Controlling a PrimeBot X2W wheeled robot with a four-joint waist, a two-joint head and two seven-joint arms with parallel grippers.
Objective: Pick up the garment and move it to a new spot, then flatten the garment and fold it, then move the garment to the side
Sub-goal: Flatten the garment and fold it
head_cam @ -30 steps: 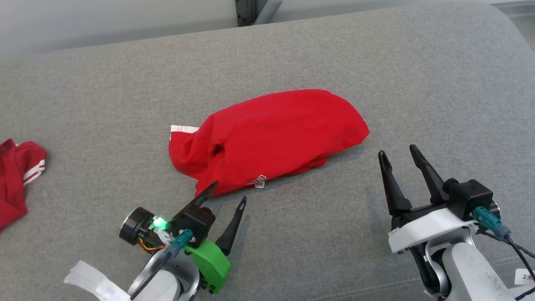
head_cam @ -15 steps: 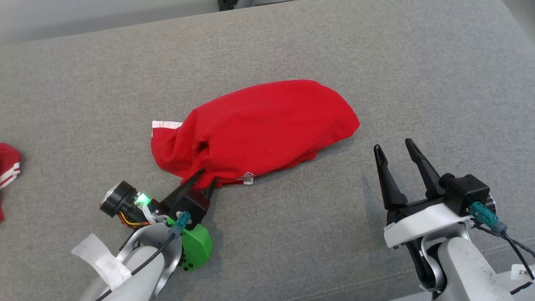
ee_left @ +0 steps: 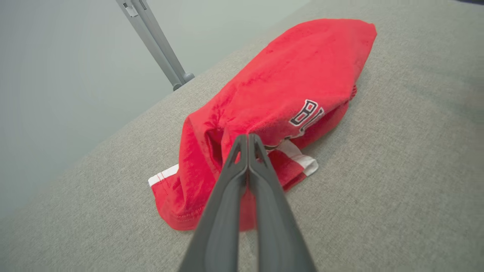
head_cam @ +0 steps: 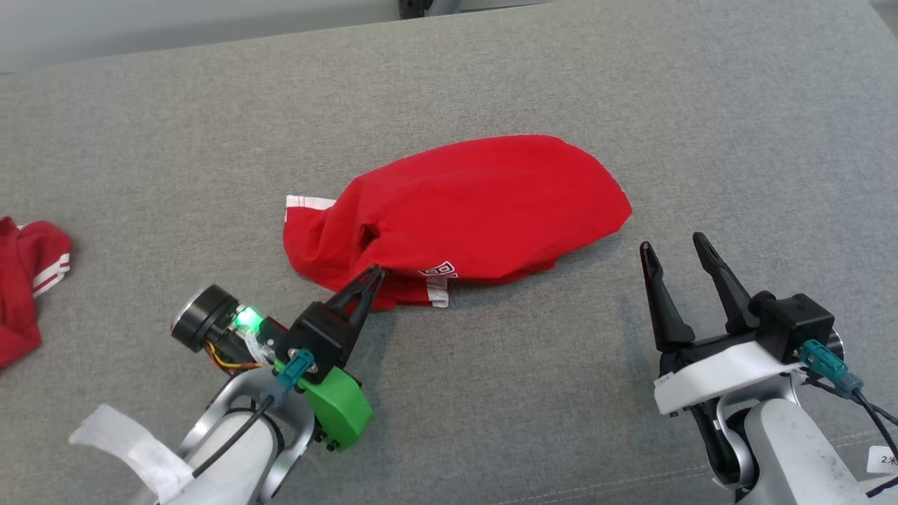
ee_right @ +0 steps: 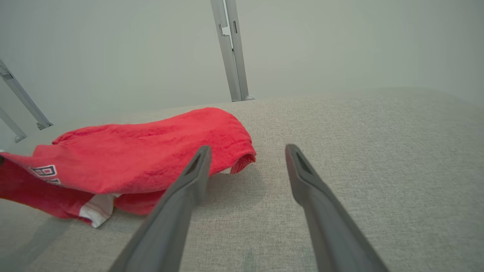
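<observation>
My left pincer, closed tight, apparently pinches the near-left edge of the red garment for lifting, mid grey cushion. Right pincer stands open, empty, near its right end.

CLEARANCE AND OBSTRUCTIONS

Grey cushion lies bare at 12, 3 and 6 o'clock of the red garment. Second red cloth lies well apart at 9 o'clock. Metal post stands beyond the far edge, 12 o'clock.
</observation>
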